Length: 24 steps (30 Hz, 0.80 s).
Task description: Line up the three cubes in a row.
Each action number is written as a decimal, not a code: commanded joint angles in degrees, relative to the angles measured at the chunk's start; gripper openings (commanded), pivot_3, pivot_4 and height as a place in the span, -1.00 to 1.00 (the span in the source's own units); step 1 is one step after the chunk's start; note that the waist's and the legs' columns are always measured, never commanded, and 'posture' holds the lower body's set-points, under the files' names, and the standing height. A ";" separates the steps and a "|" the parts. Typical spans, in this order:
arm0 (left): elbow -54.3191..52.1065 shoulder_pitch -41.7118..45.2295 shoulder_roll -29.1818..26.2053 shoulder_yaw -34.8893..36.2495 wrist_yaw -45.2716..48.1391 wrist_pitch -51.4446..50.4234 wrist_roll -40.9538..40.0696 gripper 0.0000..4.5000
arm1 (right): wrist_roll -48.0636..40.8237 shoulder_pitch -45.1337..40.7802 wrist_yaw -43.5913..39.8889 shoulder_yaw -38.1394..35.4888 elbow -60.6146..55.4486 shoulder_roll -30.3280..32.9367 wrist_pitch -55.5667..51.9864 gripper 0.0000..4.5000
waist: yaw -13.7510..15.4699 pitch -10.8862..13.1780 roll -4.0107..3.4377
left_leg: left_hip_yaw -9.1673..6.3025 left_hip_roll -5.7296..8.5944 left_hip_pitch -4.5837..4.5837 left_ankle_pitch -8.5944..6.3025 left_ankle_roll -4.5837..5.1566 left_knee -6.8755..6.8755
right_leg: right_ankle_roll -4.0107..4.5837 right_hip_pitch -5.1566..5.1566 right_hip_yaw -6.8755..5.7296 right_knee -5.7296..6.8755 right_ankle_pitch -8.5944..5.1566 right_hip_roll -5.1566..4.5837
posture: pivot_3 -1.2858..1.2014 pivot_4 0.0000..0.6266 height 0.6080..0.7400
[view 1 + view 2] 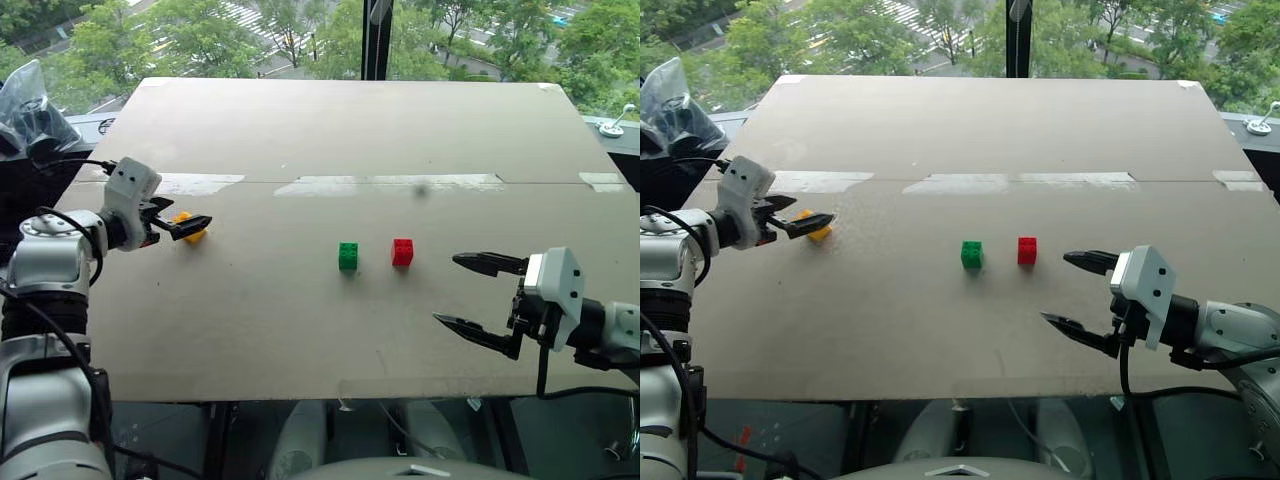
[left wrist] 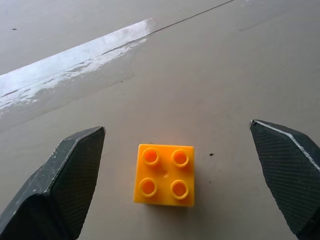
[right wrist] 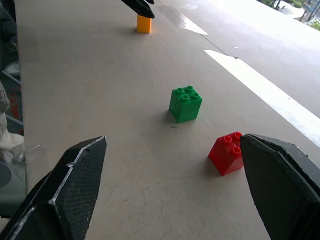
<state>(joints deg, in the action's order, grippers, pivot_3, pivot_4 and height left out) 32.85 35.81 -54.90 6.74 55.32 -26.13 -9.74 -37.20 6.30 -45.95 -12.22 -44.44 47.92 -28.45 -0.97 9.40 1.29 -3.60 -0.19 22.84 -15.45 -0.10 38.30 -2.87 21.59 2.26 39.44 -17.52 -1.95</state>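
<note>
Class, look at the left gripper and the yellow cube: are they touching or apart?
Apart. In the left wrist view, the yellow cube sits on the table between the open left gripper fingers, with bare tabletop showing on both sides.

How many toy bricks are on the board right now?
3: the yellow studded plastic brick far left between the left gripper's open fingers, the green brick mid-board, the red brick just right of it.
</note>
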 commanded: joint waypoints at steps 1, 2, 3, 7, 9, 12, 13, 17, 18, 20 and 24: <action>3.39 1.56 -1.32 -1.21 0.67 2.54 2.30 0.98 | -0.36 -0.49 0.20 -1.19 -1.63 -0.05 0.78 0.96 | 0.15 0.00 0.00 | 0.00 0.01 0.00 0.00 0.00 0.00 | 0.00 0.00 0.00 0.00 0.00 0.00 | 0.03 -0.52 1.00; 4.33 1.98 -1.17 -1.18 0.25 2.67 2.59 0.98 | -0.36 -0.39 0.23 -1.24 -1.72 -0.04 0.76 0.96 | 0.21 0.00 0.00 | -0.01 0.01 0.00 0.00 0.00 0.00 | 0.00 0.00 -0.02 0.00 0.00 0.00 | 0.03 -0.52 1.00; 5.22 2.33 -1.04 -1.38 0.16 2.99 2.91 0.98 | -0.35 -0.24 0.25 -1.30 -1.81 -0.03 0.74 0.96 | 0.23 0.00 0.01 | -0.02 0.01 0.01 0.00 0.00 0.00 | 0.00 0.00 -0.05 0.00 0.00 0.00 | 0.03 -0.52 1.00; 7.70 3.19 -0.62 -2.31 1.01 5.26 3.55 0.98 | -0.42 0.25 0.45 -1.58 -2.16 0.00 0.57 0.96 | 0.21 0.00 0.02 | -0.04 0.01 0.02 0.00 0.00 0.01 | 0.00 0.00 -0.06 0.00 0.00 0.00 | 0.03 -0.52 1.00; 9.06 3.97 -0.32 -2.64 1.29 6.61 3.83 0.98 | -0.48 0.49 0.48 -1.83 -2.25 0.05 0.57 0.96 | 0.17 0.00 0.02 | -0.04 0.01 0.02 0.00 0.00 0.01 | 0.00 0.00 -0.06 0.00 0.00 -0.01 | 0.03 -0.52 1.00; 11.97 6.00 0.29 -3.36 1.49 8.07 4.76 0.98 | -0.59 0.56 0.76 -1.93 -2.47 0.08 0.40 0.96 | 0.15 0.00 0.02 | -0.04 0.01 0.02 0.00 0.00 0.01 | 0.00 0.00 -0.06 0.01 0.00 0.00 | 0.03 -0.52 1.00; 12.86 6.48 0.45 -3.71 1.60 8.55 5.21 0.98 | -0.60 0.74 0.82 -2.07 -2.59 0.09 0.42 0.96 | 0.15 0.00 0.02 | -0.03 0.01 0.02 0.00 0.00 0.01 | 0.00 0.00 -0.06 0.01 0.00 0.00 | 0.03 -0.52 1.00; 15.21 6.91 0.41 -4.78 2.08 11.37 6.28 0.46 | -0.88 1.60 0.82 -3.12 -2.97 0.28 0.28 0.96 | 0.08 0.00 0.02 | -0.02 0.02 0.02 0.00 0.00 0.01 | 0.00 0.00 -0.05 0.01 0.00 0.00 | 0.03 -0.52 1.00; 15.65 6.91 0.51 -4.76 2.15 12.07 6.36 0.23 | -0.91 1.80 0.78 -3.32 -2.99 0.31 0.28 0.96 | 0.07 0.00 0.02 | -0.02 0.01 0.02 0.00 0.00 0.01 | 0.00 0.00 -0.04 0.01 0.00 0.00 | 0.03 -0.52 1.00; 16.42 6.96 0.79 -4.47 2.47 13.49 6.33 0.01 | -0.87 2.07 0.73 -3.52 -2.98 0.34 0.25 0.96 | 0.08 0.00 0.04 | -0.02 0.01 0.02 0.00 0.00 0.01 | 0.00 0.00 -0.04 0.01 0.00 0.00 | 0.03 -0.52 1.00; 14.29 7.03 1.29 -3.18 9.04 14.93 2.93 -0.44 | -0.95 2.29 0.57 -3.86 -2.91 0.32 0.26 0.96 | 0.10 0.00 0.04 | -0.02 0.01 0.02 0.00 0.00 0.01 | 0.00 0.00 -0.05 0.01 0.00 0.00 | 0.03 -0.52 1.00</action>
<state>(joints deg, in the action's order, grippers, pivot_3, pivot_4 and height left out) 49.85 41.95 -53.37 1.86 60.11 -12.44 -4.26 -37.43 8.61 -45.55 -14.21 -45.34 47.97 -28.60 -0.87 9.40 1.32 -3.62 -0.19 22.86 -15.45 -0.10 38.31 -2.87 21.59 2.21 39.45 -17.52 -1.95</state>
